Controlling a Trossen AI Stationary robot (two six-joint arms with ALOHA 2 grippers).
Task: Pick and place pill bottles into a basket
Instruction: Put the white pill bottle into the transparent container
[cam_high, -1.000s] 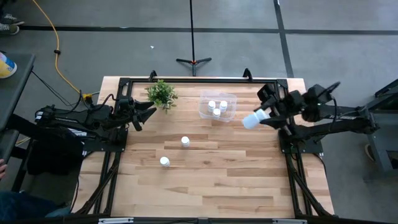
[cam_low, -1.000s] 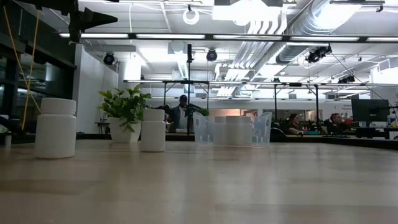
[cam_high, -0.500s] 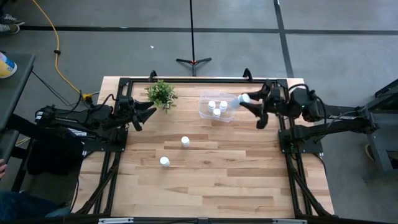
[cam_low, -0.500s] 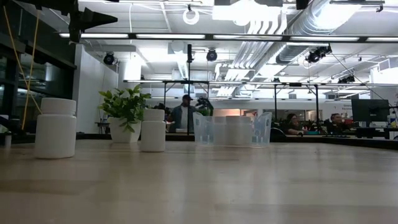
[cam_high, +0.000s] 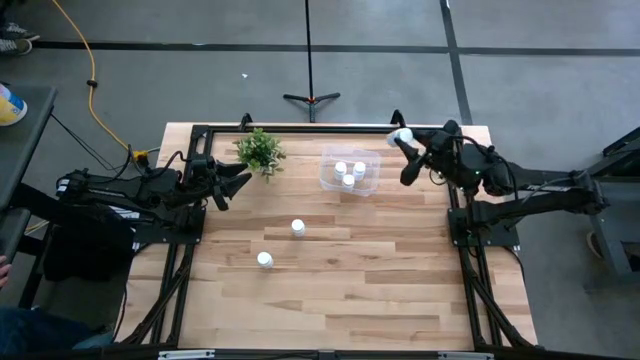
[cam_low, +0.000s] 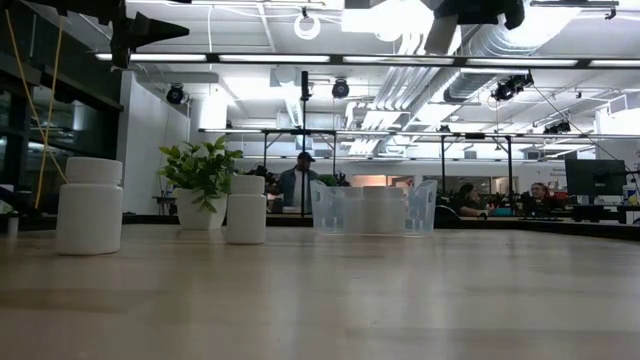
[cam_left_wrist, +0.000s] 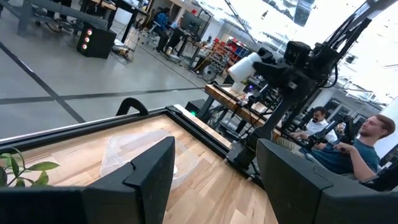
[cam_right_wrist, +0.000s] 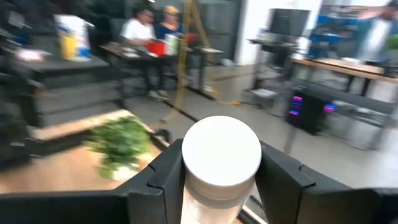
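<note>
Right hand (cam_high: 404, 140): pinching a pill bottle (cam_high: 401, 134) above the table's (cam_high: 350, 280) far edge, right of the basket (cam_high: 372, 172)
Basket: three bottles (cam_high: 349, 172) inside, blurred through its clear walls
Table: two bottles (cam_high: 281, 243) stand left of basket
Left hand (cam_high: 243, 178): spread, beside plant (cam_high: 260, 151)

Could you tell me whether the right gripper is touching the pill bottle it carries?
Touching: in the right wrist view, the right gripper has both fingers pressed against the pill bottle.

The high view looks straight down on the whole table (cam_high: 330, 290). The low view sits at tabletop height, facing the room. Each wrist view looks forward past its own tool; the basket (cam_high: 351, 171) shows in the high, low and left wrist views.
</note>
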